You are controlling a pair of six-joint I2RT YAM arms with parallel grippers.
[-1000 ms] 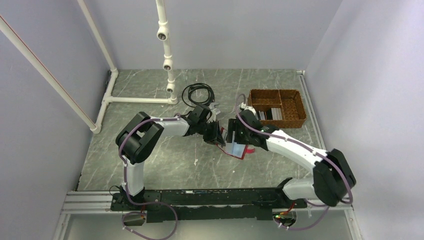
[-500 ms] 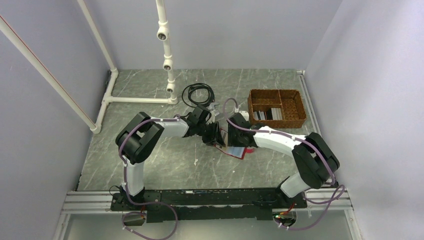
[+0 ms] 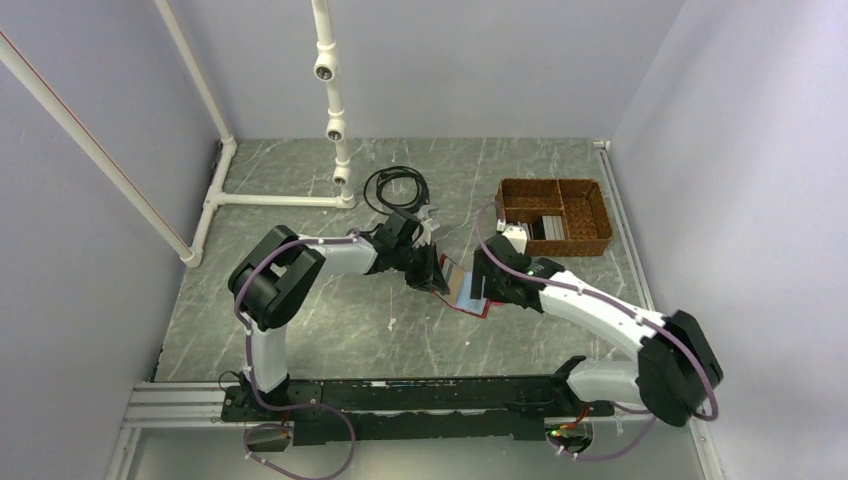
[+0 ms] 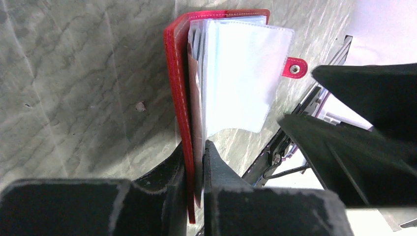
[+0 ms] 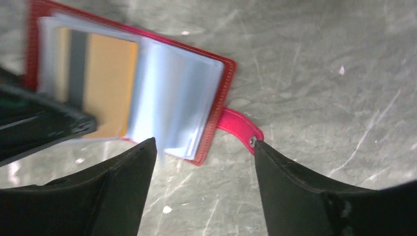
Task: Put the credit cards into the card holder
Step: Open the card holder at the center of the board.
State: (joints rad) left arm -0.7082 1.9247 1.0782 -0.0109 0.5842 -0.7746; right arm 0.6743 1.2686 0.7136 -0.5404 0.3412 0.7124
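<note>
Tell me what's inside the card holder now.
One orange card with a dark stripe shows through a clear sleeve. The left tool gripping the card holder covers one corner; other sleeves unclear.

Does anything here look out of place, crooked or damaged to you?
Nothing looks damaged or spilled. The card holder lies open at an angle, its clear sleeves fanned up loosely while the left gripper pinches its red cover. A coiled black cable on the table behind seems unrelated.

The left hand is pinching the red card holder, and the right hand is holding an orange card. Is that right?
No. The right hand is open and holds nothing; the orange card sits inside the card holder, as the right wrist view shows. The left hand does pinch it.
</note>
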